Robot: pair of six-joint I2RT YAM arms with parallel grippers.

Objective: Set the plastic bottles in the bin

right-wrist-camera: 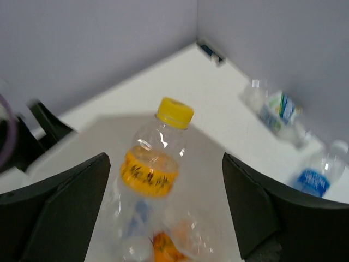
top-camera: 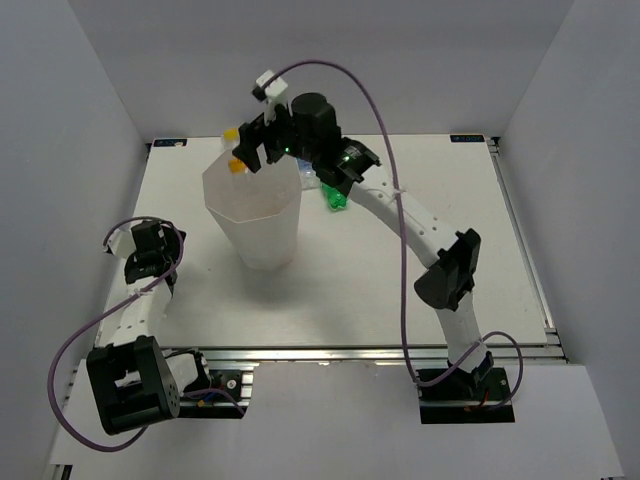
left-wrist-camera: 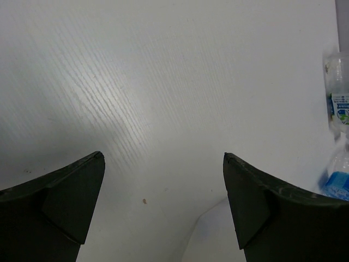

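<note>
The tall white faceted bin (top-camera: 266, 245) stands left of centre on the table. My right gripper (top-camera: 252, 148) hangs over its far rim, jaws wide open. An orange-labelled bottle with a yellow cap (right-wrist-camera: 154, 158) is between the fingers, touching neither and blurred; it also shows in the top view (top-camera: 236, 150). Below it, inside the bin (right-wrist-camera: 215, 169), lie more bottles, one orange (right-wrist-camera: 166, 248). A green bottle (top-camera: 334, 198) lies right of the bin. Clear blue-labelled bottles (right-wrist-camera: 275, 109) (right-wrist-camera: 315, 177) lie by the back wall. My left gripper (top-camera: 150, 245) is open and empty over bare table (left-wrist-camera: 163, 158).
Two clear blue-labelled bottles (left-wrist-camera: 340, 103) (left-wrist-camera: 335, 183) show at the right edge of the left wrist view. Grey enclosure walls surround the white table (top-camera: 450, 200). The right arm (top-camera: 420, 225) arches across the table's middle right.
</note>
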